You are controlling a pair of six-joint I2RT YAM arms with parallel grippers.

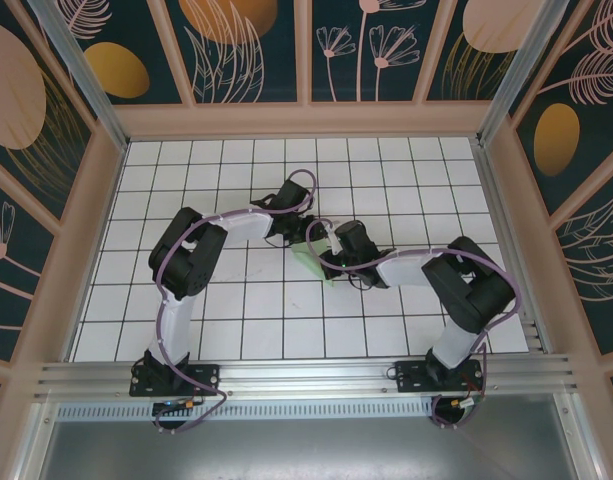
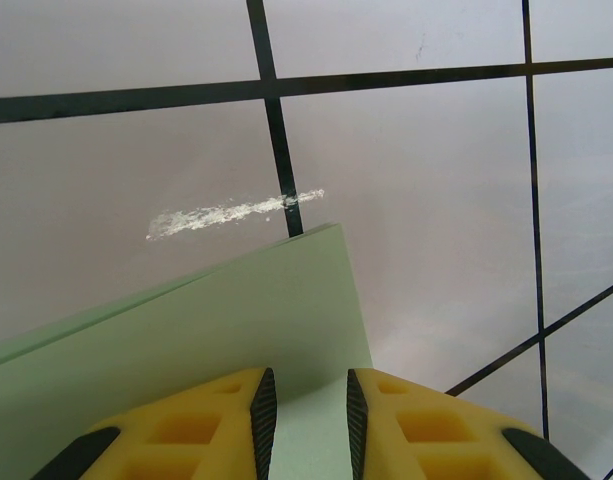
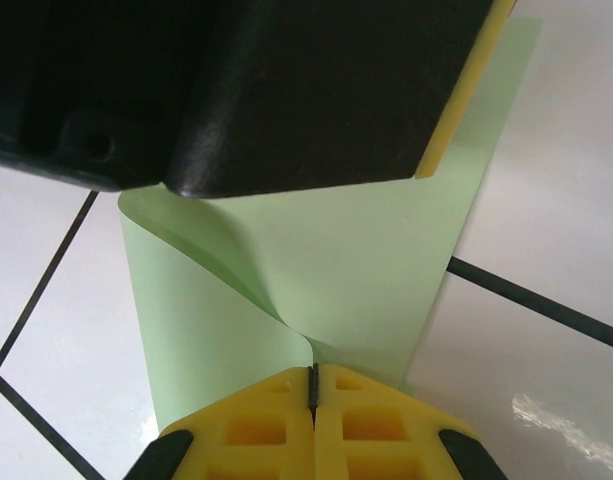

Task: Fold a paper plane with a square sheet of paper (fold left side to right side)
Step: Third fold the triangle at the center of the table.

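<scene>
The left gripper is holding its yellow fingers slightly parted over the square sheet of paper, which is passing beneath them and showing through the narrow gap. To the right, the right gripper is pinching the sheet's curled-up edge between fully closed fingers, above the white grid table.
</scene>
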